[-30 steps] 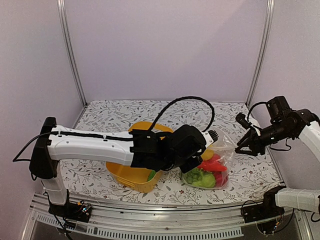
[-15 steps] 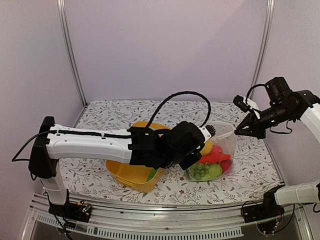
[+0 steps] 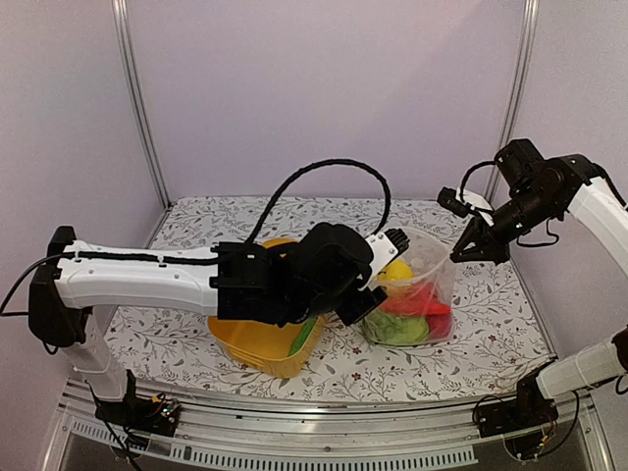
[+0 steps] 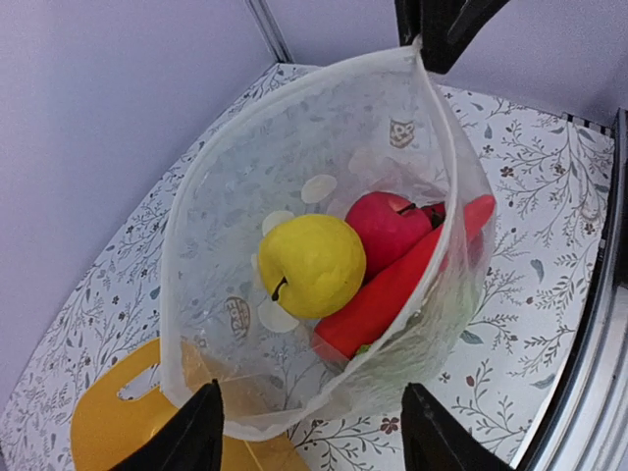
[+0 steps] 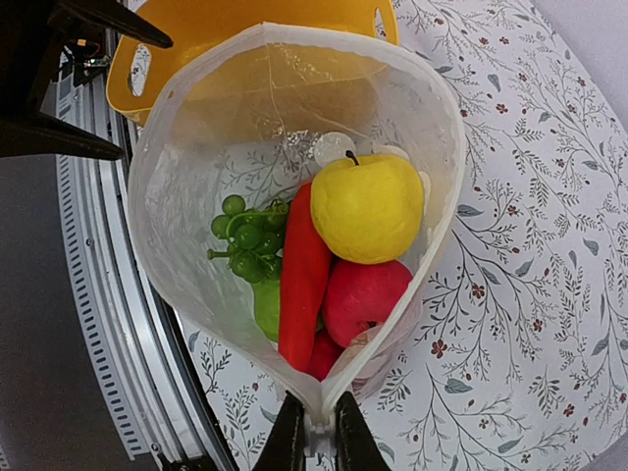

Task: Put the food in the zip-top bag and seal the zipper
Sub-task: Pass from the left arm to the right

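Rising with one corner of the bag (image 3: 432,280), the right jaws are staying clamped on it while the left jaws, newly parted, are hanging by the opposite rim, food (image 5: 365,206) resting inside on the tabletop (image 3: 196,231), so I'd be pulling the mouth flat before pressing the zipper (image 5: 433,253).

The right gripper (image 3: 463,252) pinches the rim of the zip-top bag (image 3: 437,285), which hangs open just below and left of its fingertips. The bag holds food (image 3: 412,306): a yellow fruit (image 3: 396,272) above red pieces and greens (image 3: 392,329). The left gripper (image 3: 375,280) sits at the bag's opposite side, with the yellow basket (image 3: 245,343) beneath its wrist.
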